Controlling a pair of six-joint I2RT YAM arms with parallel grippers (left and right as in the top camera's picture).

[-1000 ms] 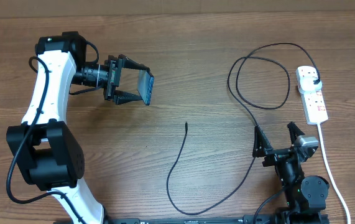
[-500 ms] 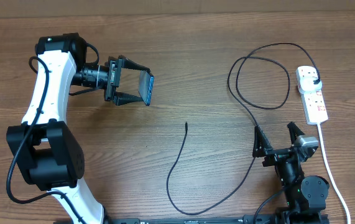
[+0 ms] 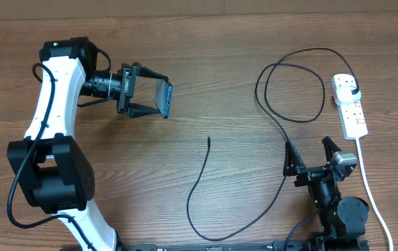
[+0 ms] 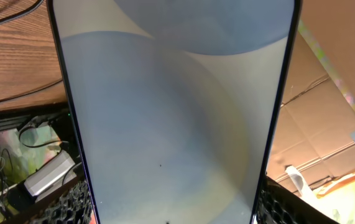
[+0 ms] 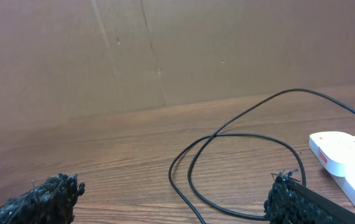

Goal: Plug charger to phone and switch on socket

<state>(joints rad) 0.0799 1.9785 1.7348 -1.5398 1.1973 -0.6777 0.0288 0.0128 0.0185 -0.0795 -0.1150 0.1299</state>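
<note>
Your left end effector (image 3: 155,95) clasps the phone (image 3: 166,97) above the counter (image 3: 240,42). The charger (image 3: 208,141) lies with its tip leftward of your released right end effector (image 3: 306,142), its cable running back toward you.

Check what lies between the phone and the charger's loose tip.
Only bare table. The overhead view shows the phone and charger tip apart, with nothing between them.

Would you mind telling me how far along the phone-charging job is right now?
Done: the charger's plug sits in the socket. In hand: the left gripper holds the phone on edge. Left: the connector tip lies loose on the table; the right gripper is open, empty; switch state unreadable.
</note>
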